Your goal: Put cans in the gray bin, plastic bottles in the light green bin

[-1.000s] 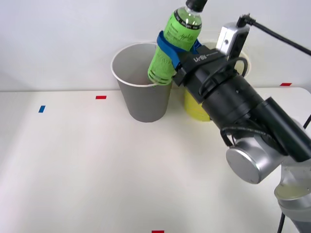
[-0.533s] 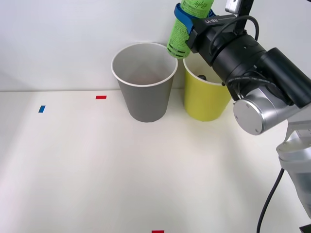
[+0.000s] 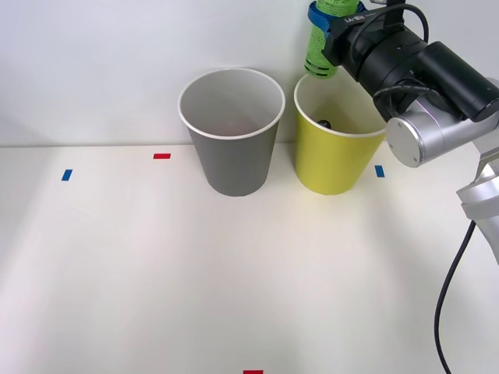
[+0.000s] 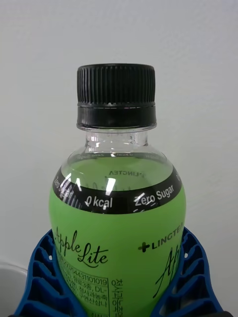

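My right gripper (image 3: pixel 331 17) is shut on a plastic bottle (image 3: pixel 318 53) with a bright green label, held upright high above the back rim of the light green bin (image 3: pixel 334 152). Up close in the right wrist view, the bottle (image 4: pixel 117 228) shows its black cap and green label between my blue ribbed fingers (image 4: pixel 42 277). A dark object (image 3: pixel 324 122) lies inside the light green bin. The gray bin (image 3: pixel 231 132) stands just left of it, its white inside visible. No cans are in view.
Both bins stand at the table's back by the white wall. Small red tape marks (image 3: pixel 161 156) and blue tape marks (image 3: pixel 67 174) dot the white table. My right arm (image 3: pixel 437 93) reaches in from the right above the bins.
My right gripper has carried the bottle to the right, from over the gray bin's rim to above the light green bin.
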